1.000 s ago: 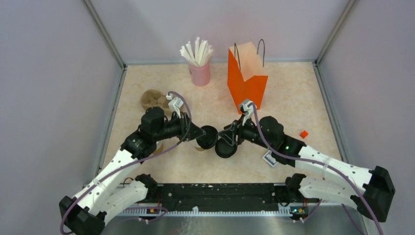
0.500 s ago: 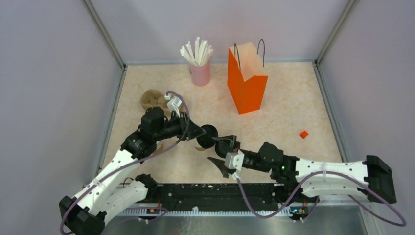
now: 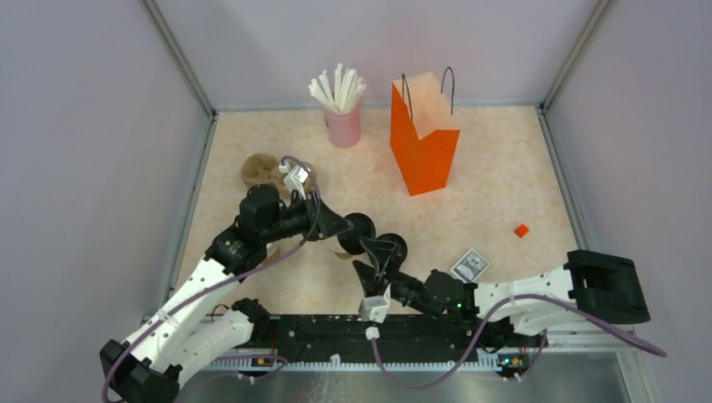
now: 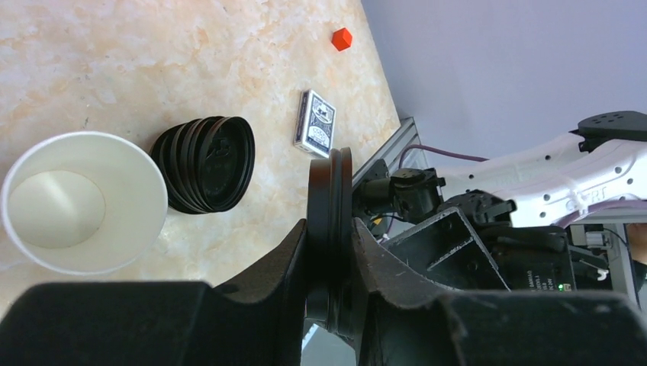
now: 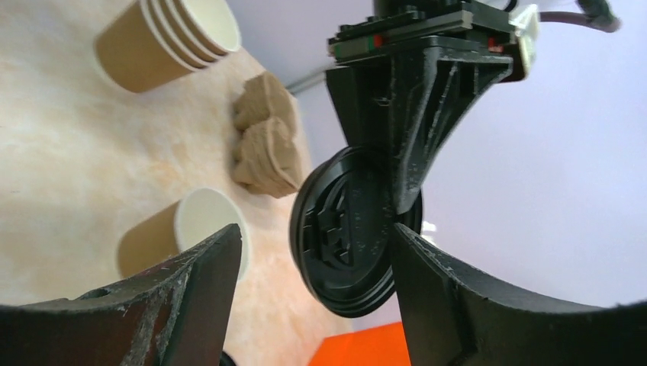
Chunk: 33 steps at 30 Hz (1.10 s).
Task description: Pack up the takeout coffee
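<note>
While left gripper (image 4: 329, 229) clamps lid (image 4: 329, 174), bag (image 3: 424, 155) stands apart.

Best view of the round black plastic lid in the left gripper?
Right wrist: the round black plastic lid shows face-on. Left wrist sees it edge-on in the left gripper; top external, only a small dark disc.

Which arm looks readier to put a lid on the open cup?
Probably left: the left tool grips a lid near the cup; the right tool is open and empty.

bag (image 3: 424, 151) orange | lid (image 4: 329, 198) black | straws (image 3: 337, 88) white | cube (image 3: 521, 230) red | table (image 3: 504, 168) beige-marbled
</note>
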Motion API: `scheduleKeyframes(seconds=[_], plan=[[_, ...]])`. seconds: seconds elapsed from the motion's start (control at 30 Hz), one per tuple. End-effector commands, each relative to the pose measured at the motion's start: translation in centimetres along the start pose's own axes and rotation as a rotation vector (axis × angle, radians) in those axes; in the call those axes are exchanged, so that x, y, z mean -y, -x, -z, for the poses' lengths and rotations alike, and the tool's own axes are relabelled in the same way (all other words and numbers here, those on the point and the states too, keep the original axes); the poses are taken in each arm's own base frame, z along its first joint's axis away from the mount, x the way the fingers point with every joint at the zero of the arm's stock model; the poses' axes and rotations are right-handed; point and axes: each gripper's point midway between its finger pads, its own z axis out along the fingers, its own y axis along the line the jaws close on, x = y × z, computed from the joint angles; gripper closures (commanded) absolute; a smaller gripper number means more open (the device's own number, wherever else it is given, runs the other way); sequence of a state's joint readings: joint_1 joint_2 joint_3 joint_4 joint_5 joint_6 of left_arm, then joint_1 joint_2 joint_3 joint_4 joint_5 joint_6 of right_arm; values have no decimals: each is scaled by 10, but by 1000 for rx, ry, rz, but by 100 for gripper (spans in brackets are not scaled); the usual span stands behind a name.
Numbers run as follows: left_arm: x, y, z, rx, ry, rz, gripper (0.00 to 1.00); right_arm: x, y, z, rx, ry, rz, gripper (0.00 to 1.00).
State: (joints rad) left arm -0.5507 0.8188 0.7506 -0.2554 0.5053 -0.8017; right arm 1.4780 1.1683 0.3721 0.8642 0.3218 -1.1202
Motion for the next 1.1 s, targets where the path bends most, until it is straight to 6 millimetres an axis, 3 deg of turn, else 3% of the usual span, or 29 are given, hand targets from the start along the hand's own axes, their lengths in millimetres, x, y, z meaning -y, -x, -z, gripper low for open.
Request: scheduleKeyframes(seconds=[0.0, 0.03, 0.23, 0.33, 0.8, 0.87, 1.0, 1.07], plan=[[19, 11, 7, 48, -50, 20, 71, 45, 3, 3, -33, -242, 85, 30], [20, 10, 8, 51, -52, 30, 71, 53, 4, 5, -26, -298, 97, 30], [18, 9, 9, 60, -43, 85, 70, 54, 11, 3, -28, -379, 203, 33], [15, 8, 9, 62, -32, 108, 69, 52, 11, 0, -33, -392, 209, 45], [13, 4, 12, 75, -37, 141, 65, 45, 11, -7, -50, -389, 211, 81], [14, 6, 13, 86, -41, 131, 60, 43, 11, -6, -45, -383, 201, 82], [27, 21, 21, 156, -72, 46, 31, 35, 11, -7, -32, -368, 131, 83], [33, 34, 28, 213, -61, -31, 25, 32, 9, -7, -25, -369, 53, 83]])
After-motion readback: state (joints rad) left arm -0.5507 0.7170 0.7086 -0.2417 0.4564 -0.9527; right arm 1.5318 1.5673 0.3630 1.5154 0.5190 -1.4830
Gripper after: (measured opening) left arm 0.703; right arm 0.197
